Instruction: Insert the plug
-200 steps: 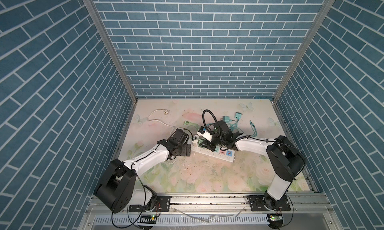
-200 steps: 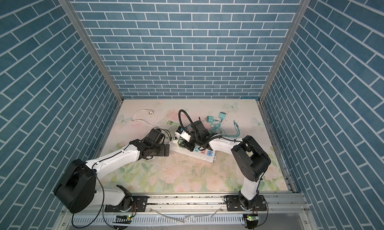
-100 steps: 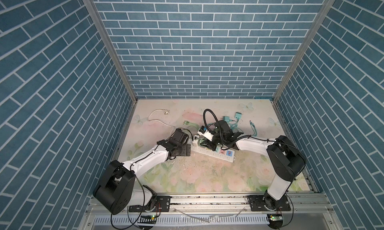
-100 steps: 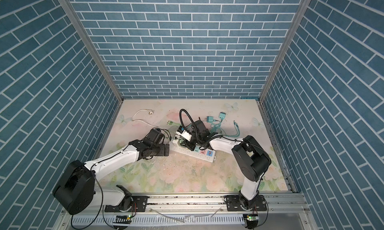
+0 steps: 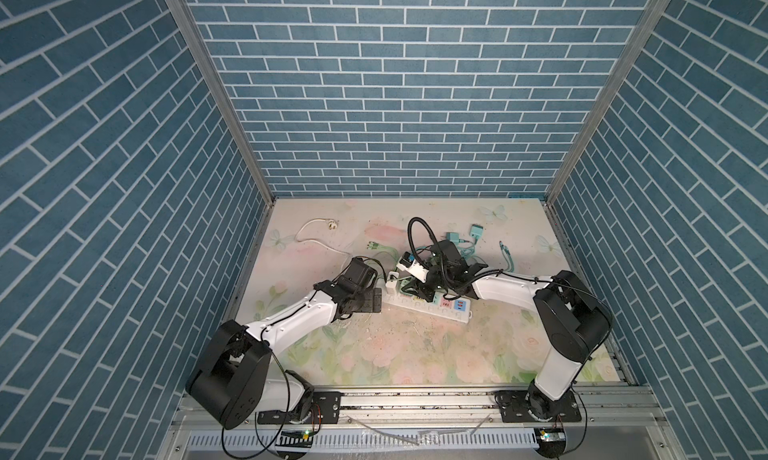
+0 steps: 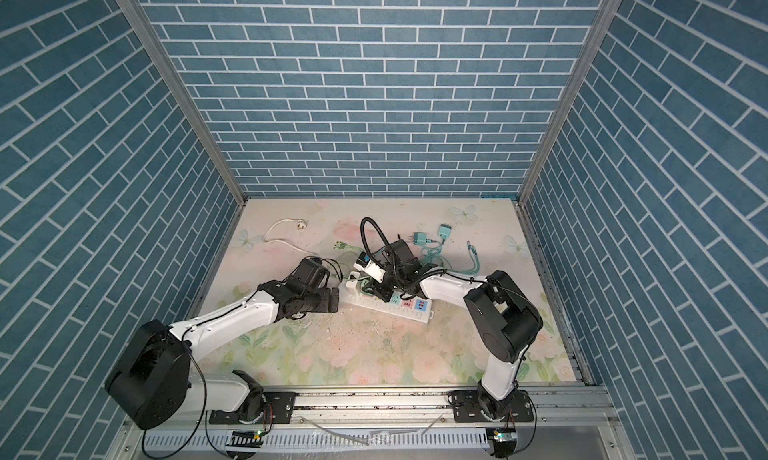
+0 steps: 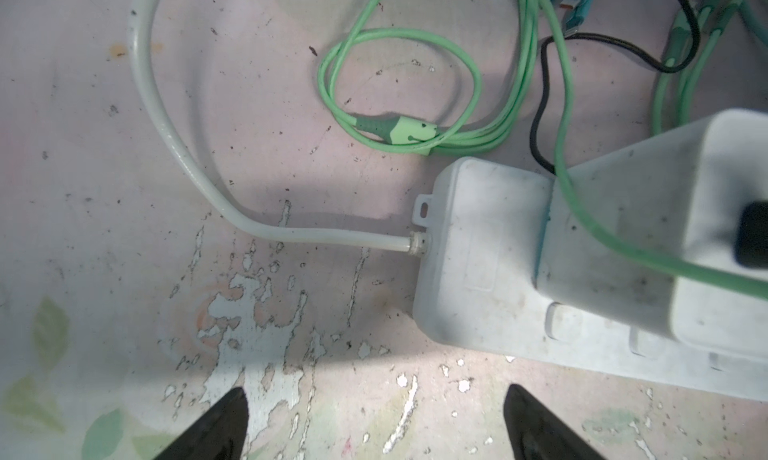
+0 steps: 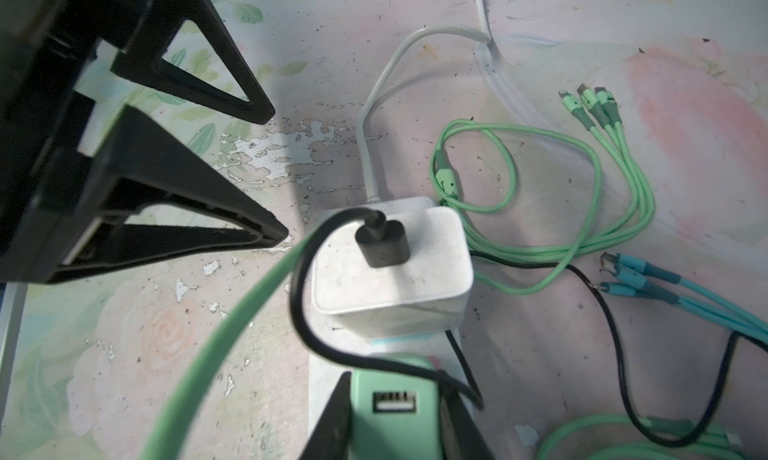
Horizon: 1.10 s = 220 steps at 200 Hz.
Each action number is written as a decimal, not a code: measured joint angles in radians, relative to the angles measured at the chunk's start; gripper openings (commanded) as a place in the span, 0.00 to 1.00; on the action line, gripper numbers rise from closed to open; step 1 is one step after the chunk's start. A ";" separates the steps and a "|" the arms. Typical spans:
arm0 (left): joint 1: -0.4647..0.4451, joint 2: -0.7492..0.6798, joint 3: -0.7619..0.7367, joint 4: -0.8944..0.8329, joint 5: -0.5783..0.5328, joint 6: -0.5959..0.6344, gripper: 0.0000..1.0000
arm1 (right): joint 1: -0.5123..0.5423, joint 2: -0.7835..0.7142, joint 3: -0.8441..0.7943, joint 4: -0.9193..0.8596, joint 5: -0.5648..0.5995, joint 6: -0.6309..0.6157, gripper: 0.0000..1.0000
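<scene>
Blue brick-patterned walls (image 5: 395,104), worn floral tabletop (image 5: 415,354), aluminium front rail (image 5: 415,400)

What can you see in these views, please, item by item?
table: one, floral, underneath
power strip: one, white, mid-table
cord: one, white, strip to back left
plugged-in charger: one, white, strip's cord end
charger lead: one, black, in plugged-in charger
held charger: one, green, over strip
looped cable: at least one, green, beside strip
other cable: at least one, teal, alongside
loose chargers: two, teal, back of table
left pincer: one, black, open, by strip's cord end
right pincer: one, black, shut on held charger
</scene>
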 measured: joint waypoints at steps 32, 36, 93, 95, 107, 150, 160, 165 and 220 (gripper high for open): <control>0.000 -0.001 0.000 0.003 0.000 0.000 0.96 | 0.006 0.000 0.000 0.000 0.005 0.000 0.00; 0.000 -0.002 0.000 0.003 0.000 0.000 0.97 | 0.008 0.001 -0.001 0.001 0.008 0.000 0.00; 0.000 -0.032 0.002 0.001 0.012 0.002 0.97 | 0.042 0.000 -0.037 0.077 0.055 0.004 0.00; 0.000 -0.032 0.002 0.001 0.012 0.002 0.97 | 0.043 -0.001 -0.040 0.082 0.056 0.004 0.00; 0.000 -0.032 0.004 0.000 0.016 0.002 0.97 | 0.051 -0.001 -0.057 0.106 0.068 0.007 0.00; 0.000 -0.025 0.037 -0.005 0.019 0.006 0.97 | 0.056 -0.001 -0.096 0.169 0.081 0.020 0.00; 0.000 -0.019 0.050 -0.005 0.019 0.009 0.97 | 0.056 -0.001 -0.097 0.171 0.082 0.023 0.00; 0.000 -0.018 0.057 -0.005 0.019 0.010 0.97 | 0.056 -0.001 -0.099 0.175 0.083 0.028 0.00; 0.000 0.006 0.109 -0.019 0.013 0.014 0.99 | 0.059 0.000 -0.134 0.242 0.091 0.062 0.00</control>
